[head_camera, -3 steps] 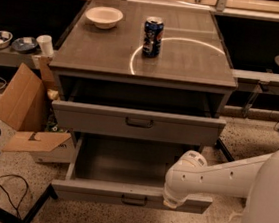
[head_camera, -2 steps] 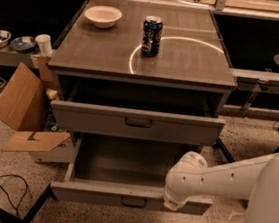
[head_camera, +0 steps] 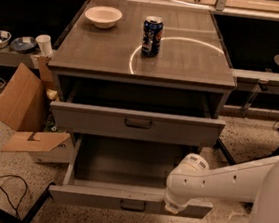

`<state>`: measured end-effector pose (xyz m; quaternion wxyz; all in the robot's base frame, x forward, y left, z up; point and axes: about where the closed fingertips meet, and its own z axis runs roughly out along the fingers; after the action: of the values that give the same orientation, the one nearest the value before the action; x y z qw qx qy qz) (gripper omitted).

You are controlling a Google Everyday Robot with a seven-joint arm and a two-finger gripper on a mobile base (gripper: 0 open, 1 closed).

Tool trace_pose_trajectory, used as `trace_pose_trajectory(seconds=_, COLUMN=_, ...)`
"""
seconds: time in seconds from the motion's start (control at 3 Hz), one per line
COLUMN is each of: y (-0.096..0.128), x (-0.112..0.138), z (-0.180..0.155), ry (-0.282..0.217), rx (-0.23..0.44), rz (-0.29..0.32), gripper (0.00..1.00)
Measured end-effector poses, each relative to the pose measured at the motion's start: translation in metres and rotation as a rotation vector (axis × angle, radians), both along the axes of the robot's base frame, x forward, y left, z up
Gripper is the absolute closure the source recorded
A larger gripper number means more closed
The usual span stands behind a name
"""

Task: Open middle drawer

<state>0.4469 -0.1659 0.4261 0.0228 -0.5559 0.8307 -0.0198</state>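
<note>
Seeing tool [head_camera: 175, 205] on middle drawer [head_camera: 94, 197] rim; can't tell its state. Looks rigid, free-sliding; I'd grab handle [head_camera: 133, 205] just left.

One high camera looks down at the cabinet [head_camera: 185, 63] front from close, jaws hidden behind the arm [head_camera: 222, 181] lower right.

Scene dimly lit, warm cast. Bright ring-shaped glare seen on cabinet top [head_camera: 101, 54]. Deep shadow noted directly beneath cabinet top, inside open recess. Gripper [head_camera: 175, 207] palely lit, well below cabinet top, front right.
</note>
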Motion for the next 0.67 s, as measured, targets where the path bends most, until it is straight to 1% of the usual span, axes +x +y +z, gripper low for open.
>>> trace_pose_trajectory(seconds=0.67, y=0.0000, x=0.0000, z=0.0000, ry=0.000, rx=0.000, rz=0.000, gripper=0.28)
